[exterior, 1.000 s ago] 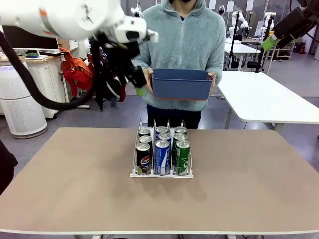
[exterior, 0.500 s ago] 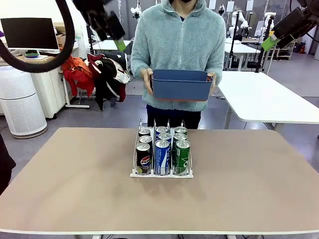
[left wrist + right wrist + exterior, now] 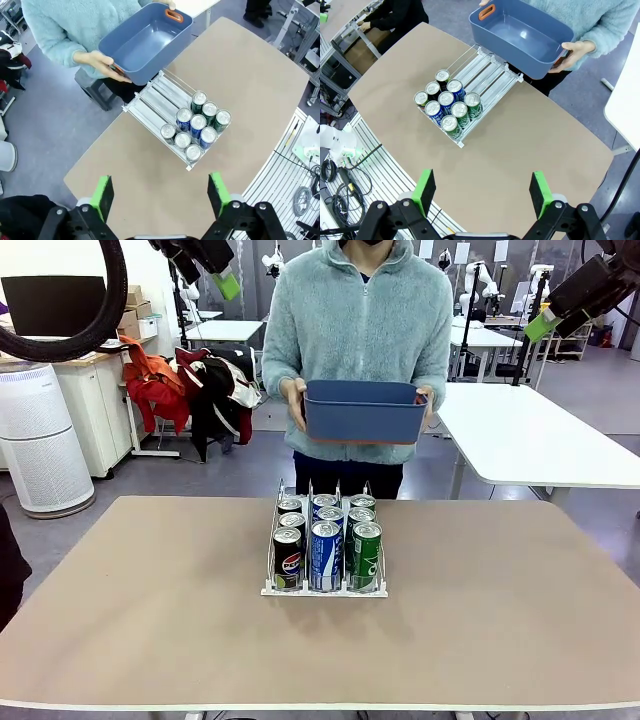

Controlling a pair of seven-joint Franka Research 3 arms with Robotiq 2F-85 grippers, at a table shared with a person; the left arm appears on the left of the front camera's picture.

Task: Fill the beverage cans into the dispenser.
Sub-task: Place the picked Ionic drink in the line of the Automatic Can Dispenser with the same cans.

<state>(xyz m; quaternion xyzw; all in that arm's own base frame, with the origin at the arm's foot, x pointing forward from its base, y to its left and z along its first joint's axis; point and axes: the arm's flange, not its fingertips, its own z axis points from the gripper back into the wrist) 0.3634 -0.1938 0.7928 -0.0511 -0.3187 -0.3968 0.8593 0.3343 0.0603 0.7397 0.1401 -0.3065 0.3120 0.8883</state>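
The clear dispenser (image 3: 308,489) stands mid-table with several beverage cans in its three lanes: black Pepsi ones (image 3: 288,558) on the left, blue ones (image 3: 326,555) in the middle, green ones (image 3: 366,555) on the right. Seen from above, the cans (image 3: 197,127) (image 3: 447,107) crowd one end, and the dispenser's other end (image 3: 160,97) (image 3: 490,70) holds none. My left gripper (image 3: 222,270) (image 3: 161,195) hangs high at the upper left, open and holding nothing. High at the upper right, my right gripper (image 3: 555,310) (image 3: 482,192) is open too, far above the table.
A person at the far side holds a blue bin (image 3: 365,410) (image 3: 145,42) (image 3: 520,35) in both hands, just behind and above the dispenser; it looks empty inside. A white table (image 3: 540,435) stands at the back right. The tan tabletop (image 3: 150,620) around the dispenser is bare.
My left arm has swung up from in front of the person to the upper left corner. The right arm, the cans and the bin have stayed put.
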